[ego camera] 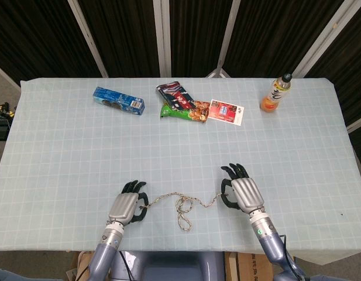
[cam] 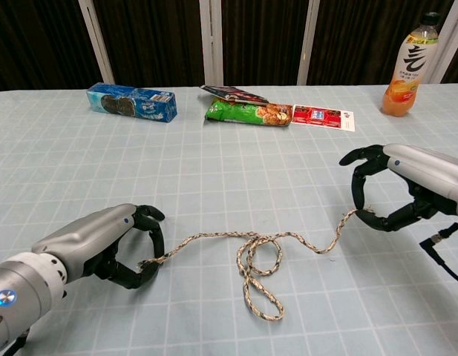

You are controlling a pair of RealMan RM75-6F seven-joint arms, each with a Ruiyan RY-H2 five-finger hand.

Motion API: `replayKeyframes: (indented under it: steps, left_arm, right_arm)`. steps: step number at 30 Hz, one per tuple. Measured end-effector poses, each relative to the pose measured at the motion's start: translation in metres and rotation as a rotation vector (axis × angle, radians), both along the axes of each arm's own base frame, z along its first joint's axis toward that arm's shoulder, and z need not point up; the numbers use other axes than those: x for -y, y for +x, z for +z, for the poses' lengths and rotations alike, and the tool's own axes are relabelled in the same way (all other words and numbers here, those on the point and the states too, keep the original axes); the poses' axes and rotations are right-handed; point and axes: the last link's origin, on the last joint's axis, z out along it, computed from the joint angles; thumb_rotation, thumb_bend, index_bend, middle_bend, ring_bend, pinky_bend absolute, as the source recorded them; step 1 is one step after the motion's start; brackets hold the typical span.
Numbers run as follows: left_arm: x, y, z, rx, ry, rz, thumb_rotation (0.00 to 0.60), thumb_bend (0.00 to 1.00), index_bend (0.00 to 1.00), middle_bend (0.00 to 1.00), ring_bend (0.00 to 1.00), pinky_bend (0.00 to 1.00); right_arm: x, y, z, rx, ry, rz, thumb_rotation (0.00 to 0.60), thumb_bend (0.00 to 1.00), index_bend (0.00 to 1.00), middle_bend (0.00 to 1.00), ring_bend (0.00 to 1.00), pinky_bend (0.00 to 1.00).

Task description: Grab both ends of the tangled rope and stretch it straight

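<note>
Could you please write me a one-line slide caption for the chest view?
Both hands, left and right, pinch the ends of the looped rope before stretching it.

Open counter [ego camera: 69,170] stretches wide to either side of the rope [cam: 251,256]. The biscuit box [ego camera: 118,100], snack packets [ego camera: 183,105] and bottle [ego camera: 276,93] line the far edge.
</note>
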Motion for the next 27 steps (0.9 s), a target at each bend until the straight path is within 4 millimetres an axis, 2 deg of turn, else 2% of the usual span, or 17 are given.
replayKeyframes:
  steps: [15, 22, 27]
  left_arm:
    - [-0.009, -0.002, 0.013, -0.009, 0.041, -0.014, 0.6, 0.58, 0.56, 0.12, 0.0, 0.0]
    - [-0.022, -0.007, 0.038, -0.014, 0.096, -0.025, 0.6, 0.58, 0.56, 0.12, 0.0, 0.0]
    - [-0.031, -0.014, 0.062, -0.018, 0.143, -0.028, 0.6, 0.59, 0.56, 0.13, 0.0, 0.0]
  right_arm:
    - [0.002, -0.004, 0.005, -0.009, -0.013, -0.007, 0.6, 0.48, 0.65, 0.18, 0.05, 0.0]
    - [0.008, -0.012, 0.019, -0.025, -0.044, -0.014, 0.6, 0.48, 0.65, 0.18, 0.05, 0.0]
    - [0.012, -0.022, 0.033, -0.042, -0.073, -0.028, 0.6, 0.48, 0.65, 0.18, 0.05, 0.0]
